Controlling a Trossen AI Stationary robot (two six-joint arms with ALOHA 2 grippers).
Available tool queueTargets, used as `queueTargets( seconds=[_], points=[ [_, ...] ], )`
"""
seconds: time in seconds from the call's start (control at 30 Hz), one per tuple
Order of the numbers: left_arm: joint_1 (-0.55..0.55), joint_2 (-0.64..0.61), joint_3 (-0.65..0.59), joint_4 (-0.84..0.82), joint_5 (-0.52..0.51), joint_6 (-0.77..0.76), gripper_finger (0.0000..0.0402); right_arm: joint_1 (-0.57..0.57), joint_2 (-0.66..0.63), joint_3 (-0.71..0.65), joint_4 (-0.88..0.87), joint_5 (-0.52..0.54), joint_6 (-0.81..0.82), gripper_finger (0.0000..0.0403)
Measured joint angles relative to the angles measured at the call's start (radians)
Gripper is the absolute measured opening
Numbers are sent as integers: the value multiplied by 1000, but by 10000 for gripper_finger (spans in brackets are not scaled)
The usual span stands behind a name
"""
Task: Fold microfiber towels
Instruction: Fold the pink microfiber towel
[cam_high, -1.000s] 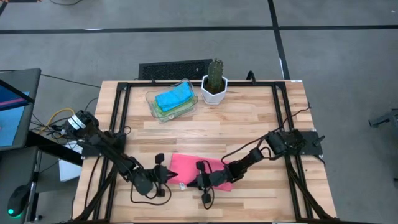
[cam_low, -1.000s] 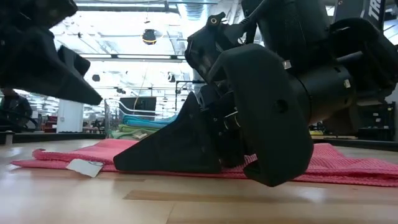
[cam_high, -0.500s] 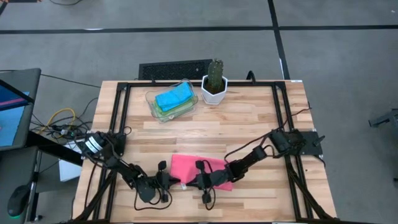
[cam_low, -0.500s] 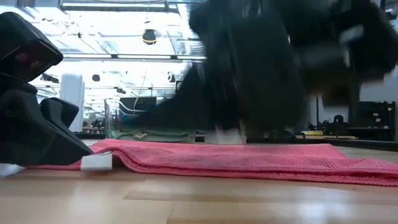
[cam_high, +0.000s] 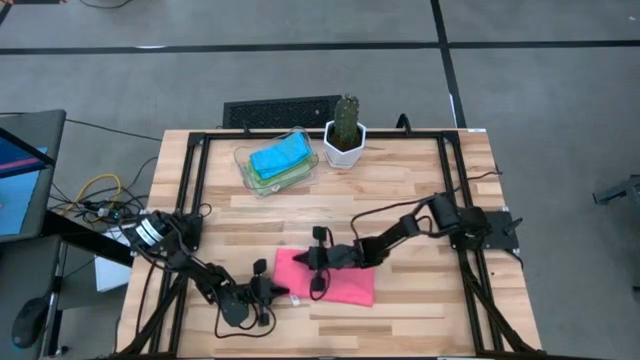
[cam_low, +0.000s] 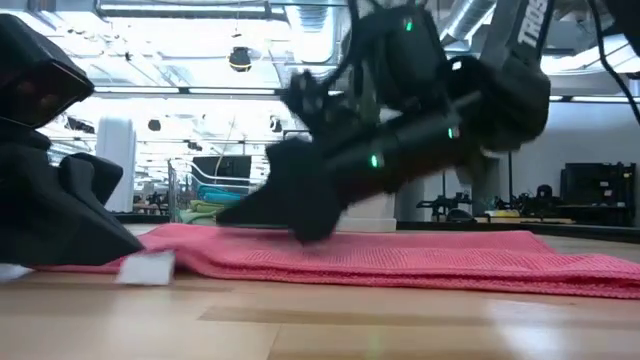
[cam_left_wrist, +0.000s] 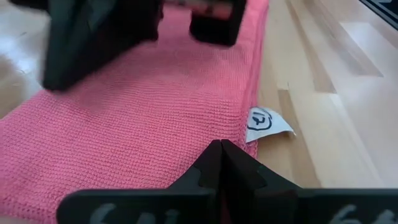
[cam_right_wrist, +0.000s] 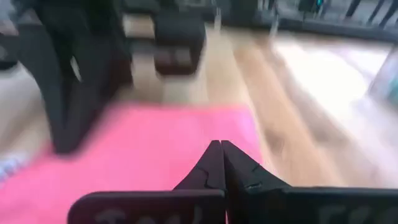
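Note:
A hot pink microfiber towel (cam_high: 338, 285) lies folded and flat on the wooden table near its front edge. A white label (cam_left_wrist: 264, 120) sticks out at the towel's near left corner. My left gripper (cam_high: 283, 292) is shut and sits low at that corner, its tips (cam_left_wrist: 221, 146) at the towel's edge beside the label. My right gripper (cam_high: 303, 258) is shut too and stands over the towel's far left part (cam_right_wrist: 155, 143), reaching in from the table's right. In the low view its dark fingers (cam_low: 300, 215) slant down toward the towel's top. My left gripper has its shut fingertips on the towel's edge (cam_left_wrist: 239, 134) next to the label, slanting down from the table's left. The fingers hide whether any cloth sits between them. The towel lies flat on the table. My right gripper: I cannot tell whether its shut tips touch the towel.
A clear plastic tray (cam_high: 262, 180) at the far left of the table holds blue and green towels (cam_high: 278, 157). Beside it stands a cactus in a white pot (cam_high: 345, 140). Black frame rails (cam_high: 190, 190) run along the table's left and right sides.
My right gripper has swept from the towel's near edge toward the table's far edge and now stands over the towel's far left part, slightly higher. My left gripper has come down to the towel's near left corner by the label. The towel has stayed flat.

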Motion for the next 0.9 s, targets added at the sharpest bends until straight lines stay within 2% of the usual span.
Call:
queueTargets(
  seconds=[0.13, 0.27, 0.37, 0.47, 0.5, 0.57, 0.63, 0.7, 0.8, 0.9],
  points=[
    [-9, -59, -3, -48, 22, 30, 0, -7, 57, 2, 1, -5, 81, 8],
    [-12, -216, -4, -158, 27, 114, 0, -5, 68, 6, -3, -3, 104, 16],
    [-4, -349, -4, -207, -46, 226, 0, -5, 69, 5, -4, -3, 99, 13],
    [22, -419, -17, -217, -203, 337, 0, -5, 71, 3, 14, -4, 96, 9],
    [43, -419, -40, -220, -226, 333, 0, -5, 72, 3, 21, -4, 96, 10],
    [98, -404, -103, -229, -185, 250, 0, -5, 69, 1, 34, -4, 90, 15],
    [149, -363, -161, -132, -104, 199, 0, -3, 59, 0, 26, -7, 72, 19],
    [176, -315, -210, -24, -99, 191, 0, -1, 59, 5, 27, -8, 57, 19],
    [218, -230, -236, 92, -89, 183, 0, 8, 48, 6, 29, -8, 52, 13],
    [239, -143, -220, 164, -5, 183, 0, 24, 28, 3, 29, 0, 48, 11]
  ],
)
